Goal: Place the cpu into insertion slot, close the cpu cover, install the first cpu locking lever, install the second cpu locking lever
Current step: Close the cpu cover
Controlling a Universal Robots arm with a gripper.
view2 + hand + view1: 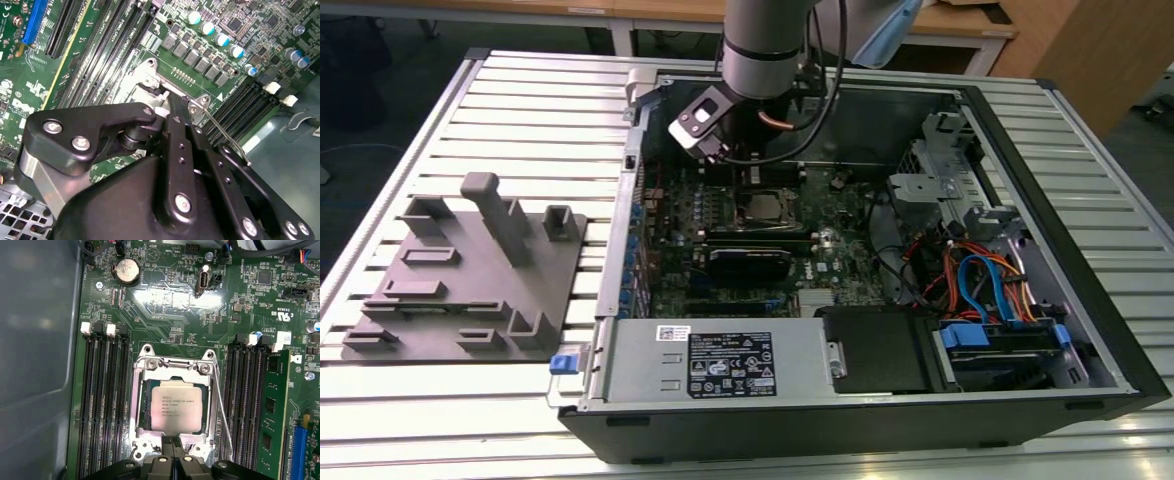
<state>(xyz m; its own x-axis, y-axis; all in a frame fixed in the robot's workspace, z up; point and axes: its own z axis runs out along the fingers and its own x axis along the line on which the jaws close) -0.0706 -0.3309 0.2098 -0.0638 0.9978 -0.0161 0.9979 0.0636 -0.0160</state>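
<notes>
The cpu (176, 407), a silver-grey square chip, lies flat in the insertion slot (142, 412) on the green board. The cpu cover (172, 367), a silver frame, lies down around it, and the chip shows through its cut-out. A thin wire locking lever (223, 422) runs along one side of the socket and stands slightly off the board (227, 137). My gripper (172, 444) is shut, its black fingertips (176, 111) together at the cover's edge with nothing held. In the exterior view the arm (761, 50) reaches down into the case above the socket (761, 207).
Black memory slots (102, 405) flank the socket, and a green memory module (272, 410) stands on one side. The grey case wall (35, 340) is close. Outside, a grey fixture plate (467, 270) lies on the slatted table at the exterior view's left; cables (974, 280) and a power supply (720, 365) fill the case.
</notes>
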